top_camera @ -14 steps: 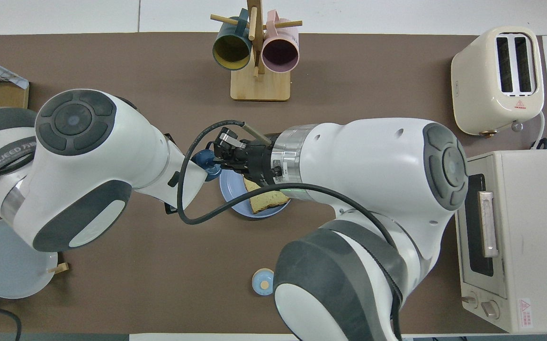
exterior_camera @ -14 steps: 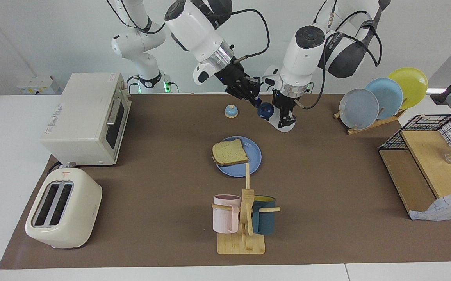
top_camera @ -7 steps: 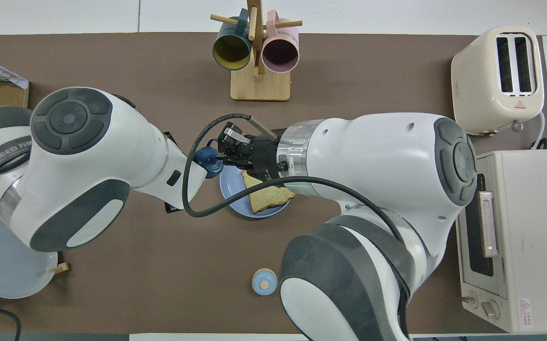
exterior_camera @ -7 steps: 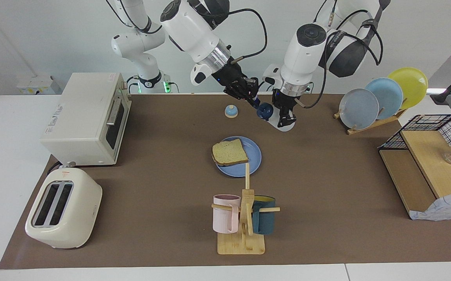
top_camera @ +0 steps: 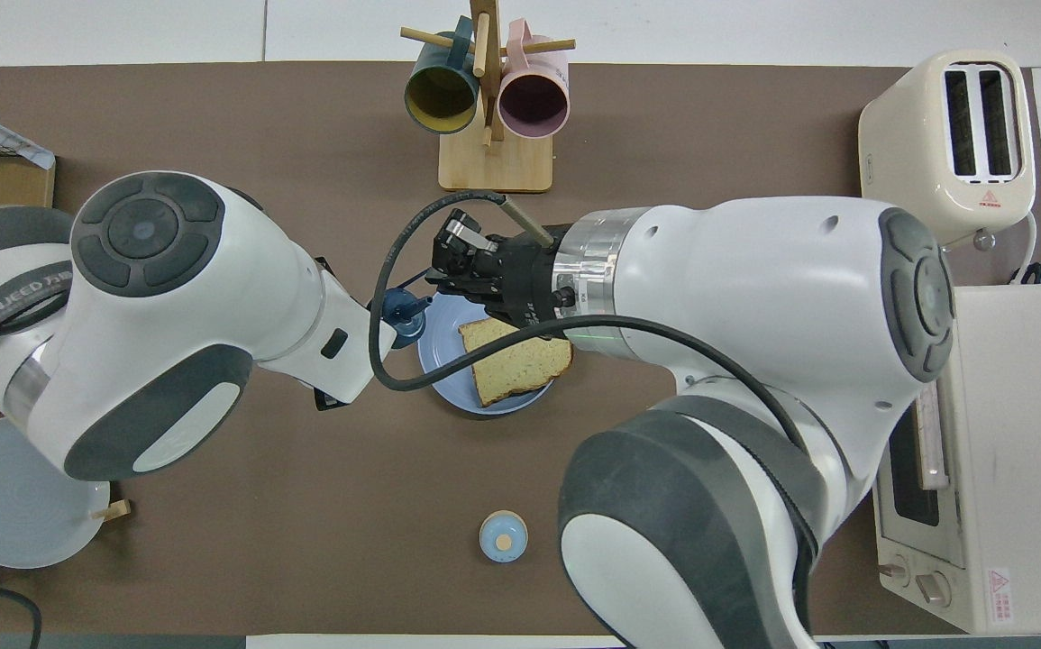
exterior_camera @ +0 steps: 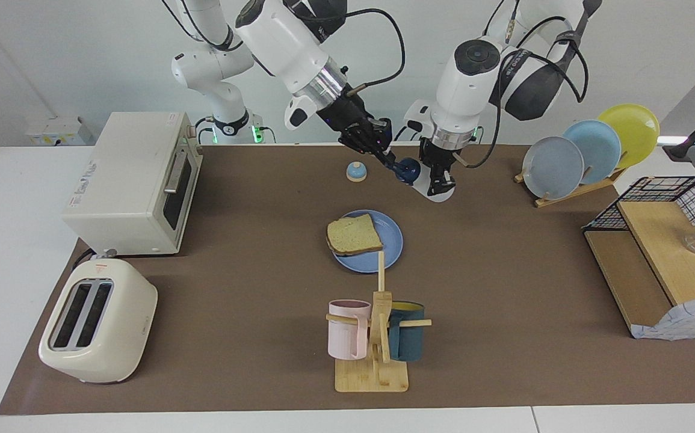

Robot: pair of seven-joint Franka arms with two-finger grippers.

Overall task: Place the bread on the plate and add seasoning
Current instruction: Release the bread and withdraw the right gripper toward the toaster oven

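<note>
- A brown mat (exterior_camera: 503, 252) covers the table.
- The bread (exterior_camera: 353, 235) lies on the plate (exterior_camera: 390, 240) at mid-table.
- The left gripper (exterior_camera: 437, 182) grips the bottle (exterior_camera: 424, 183), held tilted above the mat.
- The right gripper (exterior_camera: 390, 161) pinches the bottle's cap (exterior_camera: 408, 170).
- A bell (exterior_camera: 356, 172) sits nearer the robots than the plate.

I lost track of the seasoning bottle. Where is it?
The seasoning bottle is off the table, tilted, in the left tool, with the right tool at its cap.
</note>
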